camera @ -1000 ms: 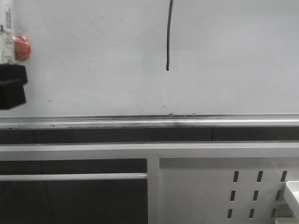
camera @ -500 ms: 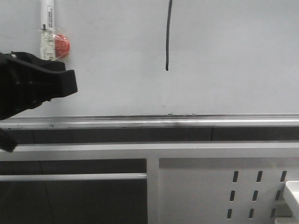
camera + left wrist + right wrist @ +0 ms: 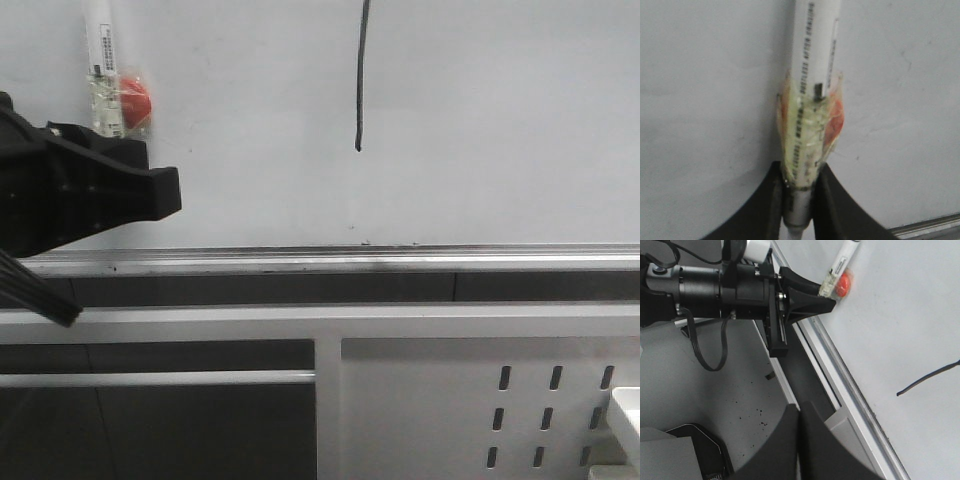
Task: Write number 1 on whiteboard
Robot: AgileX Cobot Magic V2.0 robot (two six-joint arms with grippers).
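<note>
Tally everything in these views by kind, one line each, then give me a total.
Marker strokes: 1, the number 1
Marker pens: 1, the marker pen
Whiteboards: 1, the whiteboard
Slotted panels: 1, the slotted panel
Grippers: 2, left gripper, right gripper
Total: 6

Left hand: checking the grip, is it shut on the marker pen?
Shut. The left hand has its fingers pressed against both sides of the marker pen.

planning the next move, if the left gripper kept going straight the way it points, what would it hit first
Probably the whiteboard. The left gripper holds a marker aimed at the bare board, well aside from the number 1; depth is unclear.
</note>
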